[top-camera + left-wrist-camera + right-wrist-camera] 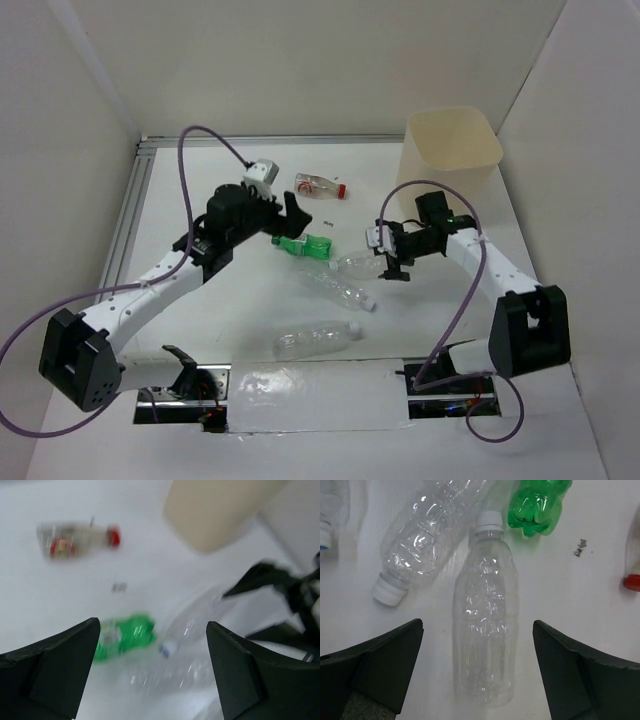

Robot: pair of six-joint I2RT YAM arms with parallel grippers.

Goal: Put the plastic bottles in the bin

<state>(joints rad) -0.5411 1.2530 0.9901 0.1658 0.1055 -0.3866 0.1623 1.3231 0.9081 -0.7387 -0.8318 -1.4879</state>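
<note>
The right gripper (477,630) stands wide, its fingers (375,665) either side of a clear bottle (484,630) lying on the table (600,605), touching neither. The left gripper (152,630) is equally wide; its wrist view is blurred, the green bottle (125,635) below smeared. The bin (452,150) stands at the table's far right, its inside floor out of sight.

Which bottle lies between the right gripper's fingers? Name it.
The clear bottle whose white cap points at the green bottle; the other clear one lies aslant.
</note>
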